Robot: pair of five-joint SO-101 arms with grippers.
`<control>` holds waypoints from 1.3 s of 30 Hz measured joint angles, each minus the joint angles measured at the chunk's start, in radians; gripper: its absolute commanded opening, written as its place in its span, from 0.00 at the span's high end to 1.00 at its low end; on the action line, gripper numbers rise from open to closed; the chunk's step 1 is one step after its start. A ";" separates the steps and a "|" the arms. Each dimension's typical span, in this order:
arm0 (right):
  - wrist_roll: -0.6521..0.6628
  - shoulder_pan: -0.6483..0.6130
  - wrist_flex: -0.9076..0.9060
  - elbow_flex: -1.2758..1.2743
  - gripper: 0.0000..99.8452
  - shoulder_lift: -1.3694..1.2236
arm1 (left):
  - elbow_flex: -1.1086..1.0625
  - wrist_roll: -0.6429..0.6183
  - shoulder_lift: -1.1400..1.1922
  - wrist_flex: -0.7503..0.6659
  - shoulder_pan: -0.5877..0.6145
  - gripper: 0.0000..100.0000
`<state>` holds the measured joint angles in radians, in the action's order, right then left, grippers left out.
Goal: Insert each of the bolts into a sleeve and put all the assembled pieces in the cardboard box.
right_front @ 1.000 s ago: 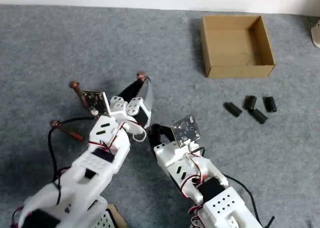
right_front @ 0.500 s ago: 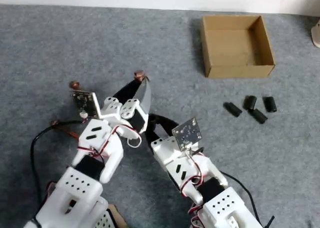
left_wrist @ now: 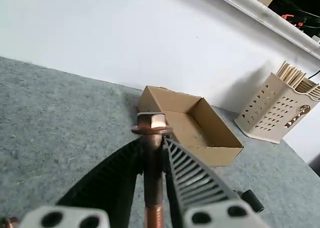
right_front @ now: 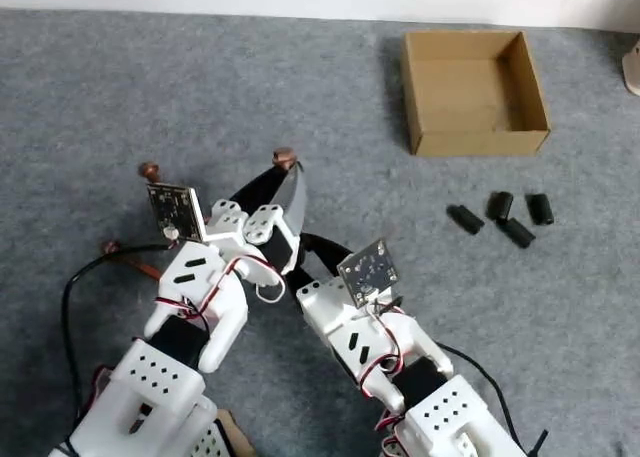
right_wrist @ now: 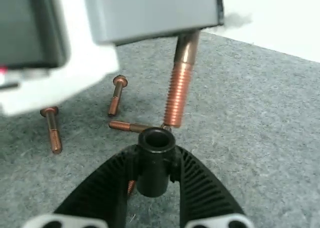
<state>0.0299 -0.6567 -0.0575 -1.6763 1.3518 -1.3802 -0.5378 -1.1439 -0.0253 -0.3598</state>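
My left gripper is shut on a copper bolt, whose head sticks out past the fingertips. The bolt's threaded end hangs just above the open mouth of a black sleeve. My right gripper is shut on that sleeve, just below and beside the left gripper. Several more black sleeves lie on the carpet to the right. The cardboard box stands at the back right and is empty.
Loose bolts lie on the grey carpet to the left, also seen past the sleeve. A beige slotted holder stands beyond the box by the white wall.
The right gripper has slid up and left with its sleeve until it sits under the left gripper. The left arm's wrist has swung left while the bolt head stayed roughly put.
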 measured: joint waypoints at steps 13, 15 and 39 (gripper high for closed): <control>0.002 -0.003 0.032 0.000 1.00 -0.002 | 0.002 0.055 -0.017 0.069 -0.003 1.00; 0.002 -0.003 0.048 0.000 1.00 -0.003 | 0.003 0.080 -0.031 0.081 -0.003 1.00; 0.005 0.055 0.055 0.000 1.00 -0.005 | -0.137 0.295 -0.037 0.094 -0.127 1.00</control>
<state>0.0345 -0.6015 -0.0023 -1.6763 1.3472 -1.5167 -0.2432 -1.1807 0.0683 -0.4872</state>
